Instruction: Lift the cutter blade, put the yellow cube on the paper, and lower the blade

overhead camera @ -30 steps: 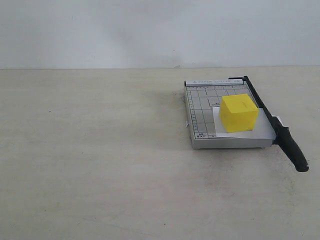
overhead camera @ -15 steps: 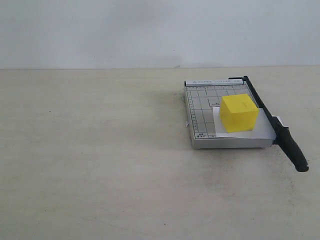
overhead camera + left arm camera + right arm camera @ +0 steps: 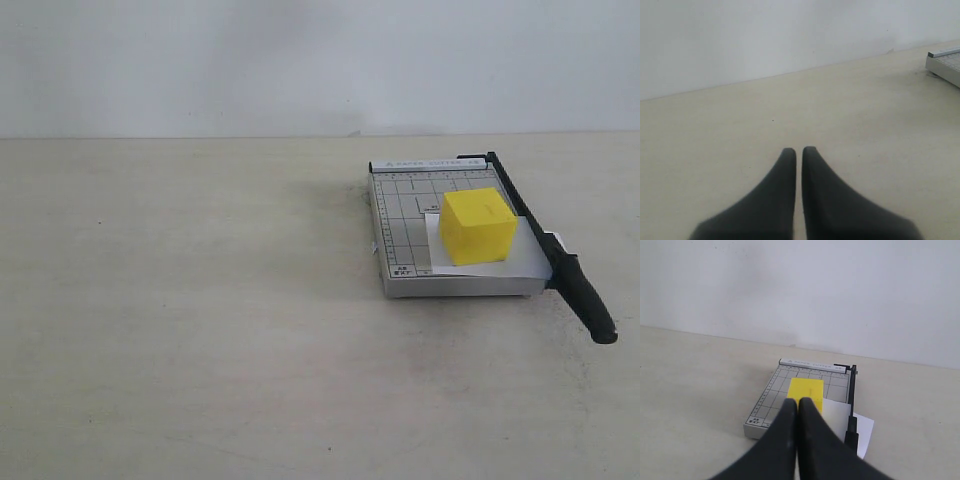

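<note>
Seeing cube point(image 3: 478, 226) on paper point(image 3: 530, 265), blade point(image 3: 552, 250) down along trimmer point(image 3: 400, 240) edge, left pincer point(image 3: 798, 150) and right pincer point(image 3: 798, 401) both pressed together.

Left gripper point(image 3: 796, 150): two matte black fingers point(image 3: 775, 205), plain smooth surface. Each is wide at the base and tapers to a small rounded tip. Inner edges run straight, outer edges flare out in a concave curve. Bases blur close to the lens. Right gripper point(image 3: 797, 402): same black finger pair point(image 3: 827, 452), same tapered profile and rounded tips.
</note>
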Action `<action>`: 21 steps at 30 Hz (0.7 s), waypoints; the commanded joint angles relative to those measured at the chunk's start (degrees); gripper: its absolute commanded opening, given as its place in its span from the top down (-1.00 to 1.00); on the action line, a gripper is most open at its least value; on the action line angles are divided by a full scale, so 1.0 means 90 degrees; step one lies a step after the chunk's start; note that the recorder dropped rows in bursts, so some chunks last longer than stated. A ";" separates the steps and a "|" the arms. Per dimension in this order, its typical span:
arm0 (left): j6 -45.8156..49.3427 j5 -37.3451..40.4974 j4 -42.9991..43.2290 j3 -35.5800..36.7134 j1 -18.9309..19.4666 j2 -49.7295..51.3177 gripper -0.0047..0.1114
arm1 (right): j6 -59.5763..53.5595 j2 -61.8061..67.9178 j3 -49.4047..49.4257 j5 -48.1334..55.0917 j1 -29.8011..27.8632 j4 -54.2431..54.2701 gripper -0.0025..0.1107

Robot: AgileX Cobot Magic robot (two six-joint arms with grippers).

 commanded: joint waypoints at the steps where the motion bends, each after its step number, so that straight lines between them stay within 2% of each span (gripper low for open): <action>1: -0.0054 -0.0026 -0.0003 0.0024 0.0022 -0.0024 0.84 | 0.0001 -0.0026 0.0121 -0.0043 -0.0028 0.0014 0.96; 8: -0.0054 -0.0026 -0.0003 0.0024 0.0022 -0.0024 0.84 | 0.0239 -0.0689 0.1229 -0.0837 -0.0028 -0.0041 0.96; 14: -0.0054 -0.0041 -0.0003 0.0024 0.0022 -0.0024 0.84 | 0.1634 -0.0821 0.1690 -0.0979 -0.0028 -0.1420 0.96; 21: -0.0054 -0.0063 -0.0003 0.0024 0.0022 -0.0024 0.84 | 0.2245 -0.0821 0.2086 -0.1422 -0.0028 -0.1898 0.96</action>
